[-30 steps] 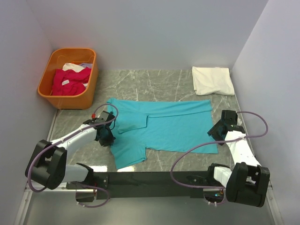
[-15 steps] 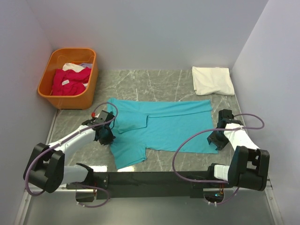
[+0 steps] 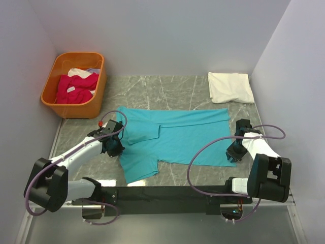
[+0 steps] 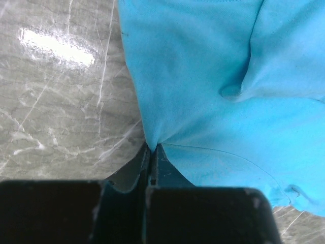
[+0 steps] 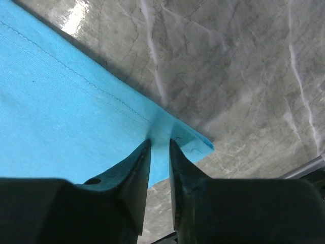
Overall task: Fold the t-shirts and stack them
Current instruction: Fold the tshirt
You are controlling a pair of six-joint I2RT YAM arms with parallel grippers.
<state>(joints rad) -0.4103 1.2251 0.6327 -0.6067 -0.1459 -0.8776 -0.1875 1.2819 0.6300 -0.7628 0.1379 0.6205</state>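
A turquoise-teal t-shirt (image 3: pixel 177 134) lies spread flat across the middle of the table, its top edge folded over. At its left edge, between sleeve and body, my left gripper (image 3: pixel 116 147) is shut on a pinch of that cloth (image 4: pixel 213 76), and the fabric puckers at the closed tips (image 4: pixel 151 147). My right gripper (image 3: pixel 232 152) sits at the shirt's near right corner. Its jaws (image 5: pixel 160 142) stand a narrow gap apart, straddling the hemmed corner (image 5: pixel 61 117), which lies between them. A folded white t-shirt (image 3: pixel 231 87) rests at the back right. Magenta-pink t-shirts (image 3: pixel 73 87) fill the basket.
An orange plastic basket (image 3: pixel 76 108) stands at the back left against the wall. Grey walls close in the table on the left, back and right. Bare marble (image 3: pixel 167 84) shows behind the teal shirt, and the black rail (image 3: pixel 162 193) runs along the near edge.
My left gripper has closed on the shirt's left edge. My right arm swung forward and down onto the near right corner, and its jaws have narrowed around the hem.
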